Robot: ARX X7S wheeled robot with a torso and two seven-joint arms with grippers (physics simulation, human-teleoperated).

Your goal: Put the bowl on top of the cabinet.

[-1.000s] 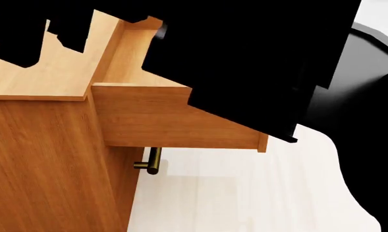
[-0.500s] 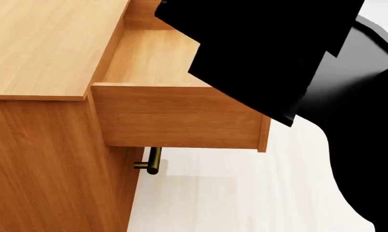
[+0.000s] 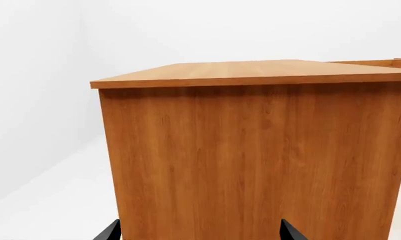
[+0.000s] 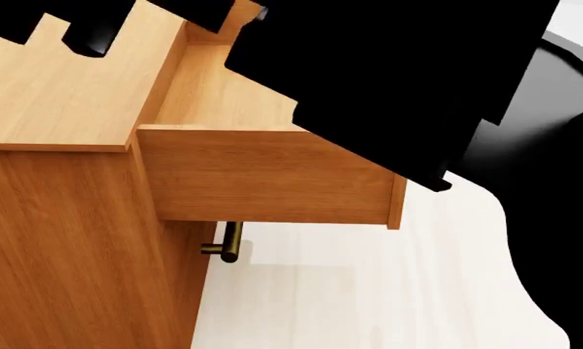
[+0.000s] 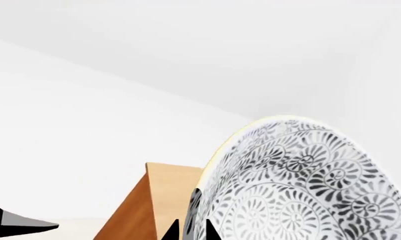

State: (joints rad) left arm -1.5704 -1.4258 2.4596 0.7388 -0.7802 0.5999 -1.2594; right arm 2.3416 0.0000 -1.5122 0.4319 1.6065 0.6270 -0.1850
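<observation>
Patterned bowl (image 5: 300, 185) shows only at the right wrist; cabinet (image 4: 68, 102) elsewhere.

I'm standing in a bare simulated room, more a test scene than a lived-in home. Plain white walls (image 3: 40, 75) meet a pale floor (image 4: 369, 291) with faint plank lines, and nothing hangs on them. The only furniture I see is a wooden cabinet (image 3: 254, 160), just ahead of my left gripper (image 3: 199, 231), with one drawer (image 4: 272, 182) pulled out and a brass handle (image 4: 228, 243) below it. The flat, even lighting and clean surfaces show it's a render. The household-style cabinet hints at a domestic setting.
</observation>
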